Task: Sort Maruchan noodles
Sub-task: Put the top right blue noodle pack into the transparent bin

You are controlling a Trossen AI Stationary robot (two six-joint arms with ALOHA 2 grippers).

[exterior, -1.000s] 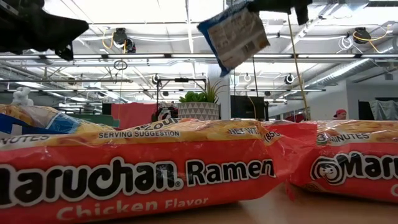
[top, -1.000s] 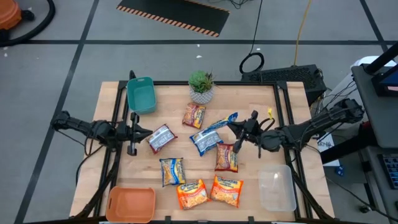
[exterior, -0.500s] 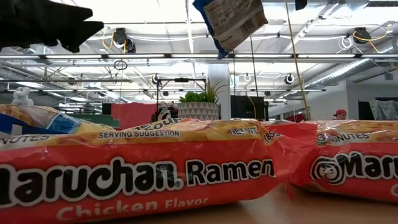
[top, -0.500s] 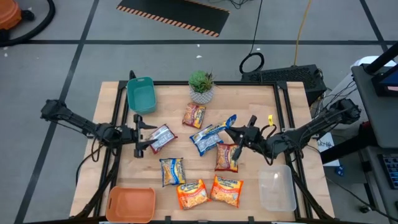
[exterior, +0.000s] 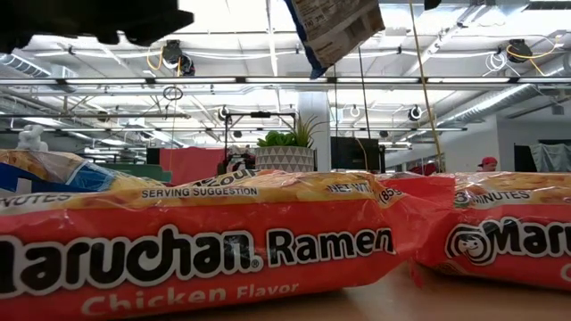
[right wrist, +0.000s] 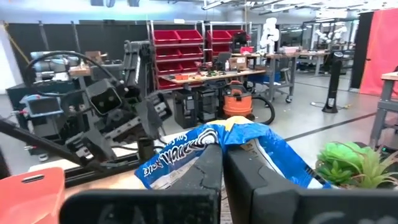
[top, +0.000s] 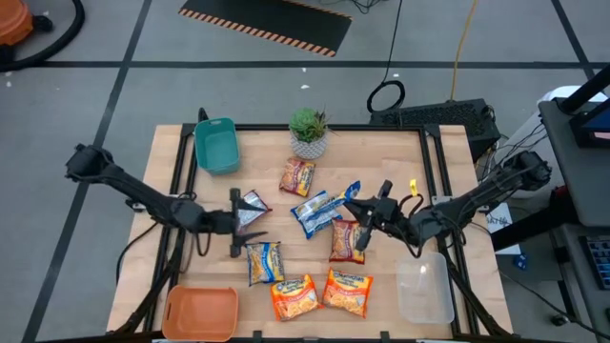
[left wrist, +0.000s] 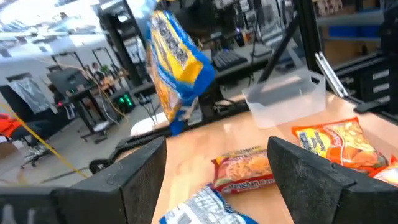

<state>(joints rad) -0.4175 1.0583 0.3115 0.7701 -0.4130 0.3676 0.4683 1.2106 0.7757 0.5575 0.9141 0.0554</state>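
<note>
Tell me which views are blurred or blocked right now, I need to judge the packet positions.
Low view: two orange Maruchan Ramen packets against the lens fill the lower half, hiding the table; bright ceiling lights silhouette the arm overhead. Left wrist view: the hanging blue-and-yellow packet is motion-smeared. High view: sharp, evenly lit. Right wrist view: background crisp, nearby right gripper soft.

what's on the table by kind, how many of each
ramen packets: 8 (one of them lifted off the table)
plastic bins: 3
potted plant: 1
total: 12
</note>
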